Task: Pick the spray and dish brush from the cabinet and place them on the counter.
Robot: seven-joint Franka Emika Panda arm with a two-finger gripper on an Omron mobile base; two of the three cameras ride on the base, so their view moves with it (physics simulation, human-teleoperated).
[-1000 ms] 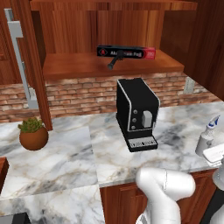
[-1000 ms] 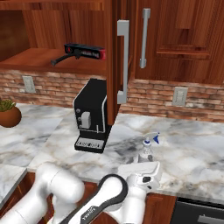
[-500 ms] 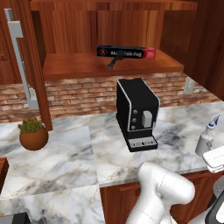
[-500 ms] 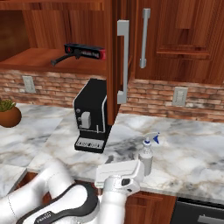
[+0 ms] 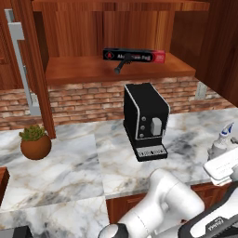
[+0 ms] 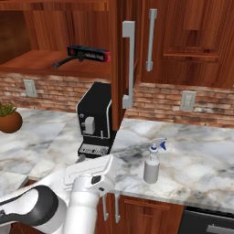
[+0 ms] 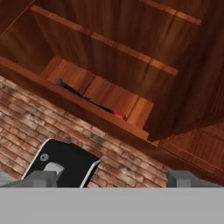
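Spray bottle point(image 6: 152, 164) upright on marble table point(image 6: 201, 155); dish brush point(image 5: 120, 67) on cabinet point(image 5: 116, 28) shelf; end effector point(image 7: 109, 178) open, empty

The spray point(image 6: 152, 163) stands upright on the counter point(image 6: 196, 160) at lower centre-right, apart from the black coffee machine point(image 6: 95, 121) left of it. In the upper left, the open cabinet point(image 6: 55, 36) holds the dish brush point(image 6: 64, 62) touching a black-and-red box point(image 6: 89, 53). A potted plant point(image 6: 8, 119) sits at the left edge.
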